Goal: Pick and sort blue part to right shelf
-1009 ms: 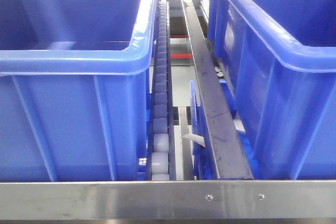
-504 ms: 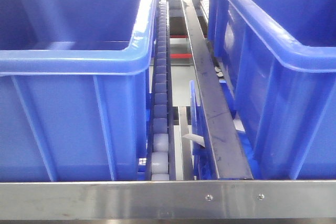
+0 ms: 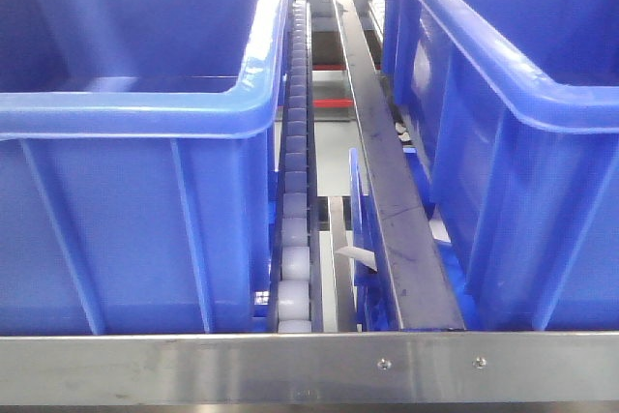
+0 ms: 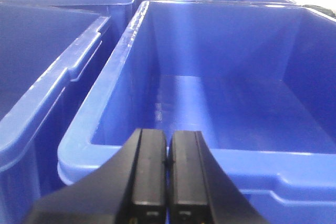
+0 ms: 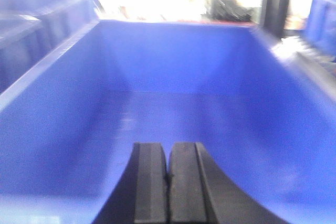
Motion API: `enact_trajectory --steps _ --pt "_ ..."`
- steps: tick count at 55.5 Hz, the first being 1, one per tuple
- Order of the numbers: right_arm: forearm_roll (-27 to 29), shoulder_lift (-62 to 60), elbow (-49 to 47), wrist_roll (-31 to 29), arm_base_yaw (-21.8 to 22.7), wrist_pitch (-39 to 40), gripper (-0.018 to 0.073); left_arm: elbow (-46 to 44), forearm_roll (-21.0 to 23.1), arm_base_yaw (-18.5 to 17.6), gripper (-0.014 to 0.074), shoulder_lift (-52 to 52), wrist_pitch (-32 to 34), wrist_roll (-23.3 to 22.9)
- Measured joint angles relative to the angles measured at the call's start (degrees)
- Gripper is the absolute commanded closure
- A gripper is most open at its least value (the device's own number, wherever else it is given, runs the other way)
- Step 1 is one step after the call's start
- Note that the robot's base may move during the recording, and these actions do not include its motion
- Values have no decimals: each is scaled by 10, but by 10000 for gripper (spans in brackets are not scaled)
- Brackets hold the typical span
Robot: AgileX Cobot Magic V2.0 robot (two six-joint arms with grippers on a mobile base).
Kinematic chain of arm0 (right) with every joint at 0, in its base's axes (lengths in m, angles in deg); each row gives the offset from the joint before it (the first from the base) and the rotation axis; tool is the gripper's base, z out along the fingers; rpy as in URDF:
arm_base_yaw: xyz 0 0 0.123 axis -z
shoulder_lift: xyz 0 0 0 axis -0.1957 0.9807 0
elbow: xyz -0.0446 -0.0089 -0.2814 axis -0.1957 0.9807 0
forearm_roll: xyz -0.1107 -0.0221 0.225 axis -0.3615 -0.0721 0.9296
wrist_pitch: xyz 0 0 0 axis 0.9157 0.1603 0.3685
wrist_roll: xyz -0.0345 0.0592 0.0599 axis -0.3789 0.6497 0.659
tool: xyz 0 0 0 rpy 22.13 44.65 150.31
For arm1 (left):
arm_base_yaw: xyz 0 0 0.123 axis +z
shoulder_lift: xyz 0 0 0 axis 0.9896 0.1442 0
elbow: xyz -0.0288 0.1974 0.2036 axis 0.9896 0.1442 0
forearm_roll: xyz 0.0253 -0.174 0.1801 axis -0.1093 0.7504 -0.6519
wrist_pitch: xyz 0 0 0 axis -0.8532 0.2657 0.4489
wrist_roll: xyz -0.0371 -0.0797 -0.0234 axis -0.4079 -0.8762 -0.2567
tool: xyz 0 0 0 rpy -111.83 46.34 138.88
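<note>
The right shelf shows close up in the front view: a steel front rail (image 3: 309,367), two large blue bins (image 3: 126,142) (image 3: 522,123) and a white roller track (image 3: 293,191) between them. No blue part shows in any view. My left gripper (image 4: 168,153) is shut with nothing between its fingers, hovering over the near rim of an empty blue bin (image 4: 247,103). My right gripper (image 5: 168,163) is also shut and empty, above the near end of another empty blue bin (image 5: 184,77). Neither gripper appears in the front view.
A dark metal rail (image 3: 387,181) runs back between the bins beside the roller track. More blue bins (image 4: 47,66) stand left of the left gripper. A dark upright post (image 5: 275,1) rises behind the right bin. The right wrist view is blurred.
The front view shifts very slightly; the shelf and bins keep their places.
</note>
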Motion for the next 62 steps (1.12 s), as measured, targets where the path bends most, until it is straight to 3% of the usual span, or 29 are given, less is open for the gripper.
enact_trajectory --steps 7,20,62 --pt "28 -24 23 0 0 5 491 0 0 0 471 0 0 0" --pt "35 -45 23 1 0 -59 491 0 0 0 471 0 1 0" --pt "36 -45 23 1 0 -63 491 0 0 0 471 0 -1 0"
